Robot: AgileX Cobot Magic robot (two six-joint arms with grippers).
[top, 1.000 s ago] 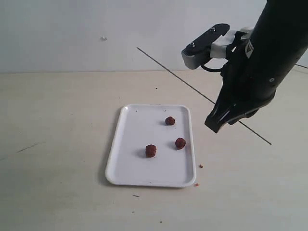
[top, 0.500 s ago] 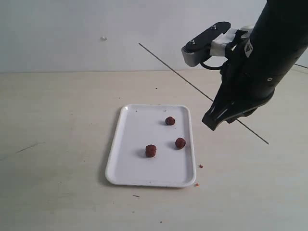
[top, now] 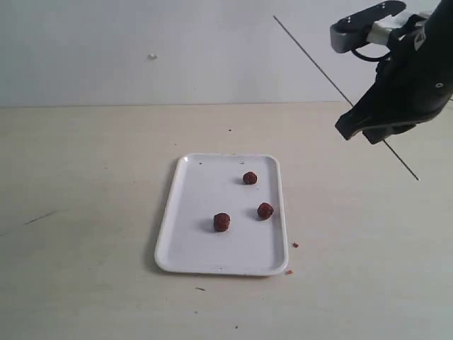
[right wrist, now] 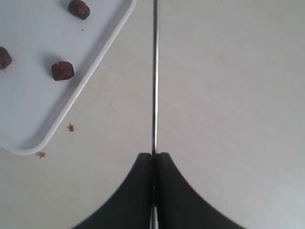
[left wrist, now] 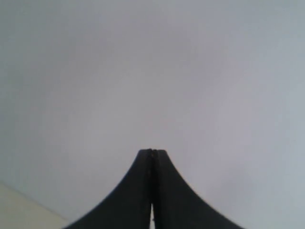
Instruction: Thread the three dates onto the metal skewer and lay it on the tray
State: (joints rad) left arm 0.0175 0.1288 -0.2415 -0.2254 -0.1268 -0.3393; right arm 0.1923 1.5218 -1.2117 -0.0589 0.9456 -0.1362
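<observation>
Three dates lie loose on the white tray in the middle of the table. My right gripper hangs in the air to the right of and beyond the tray, shut on the metal skewer, which slants from high against the wall down to the right. In the right wrist view the skewer runs straight out from the shut right gripper, beside the tray and dates. In the left wrist view the left gripper is shut, empty, facing blank wall.
Tiny reddish crumbs lie on the table by the tray's near right corner, also seen as crumbs in the right wrist view. A pale wall closes the back of the table. A thin dark mark is at left.
The right gripper has moved back and to the right with the skewer, away from the tray. The dates and tray have stayed put.
</observation>
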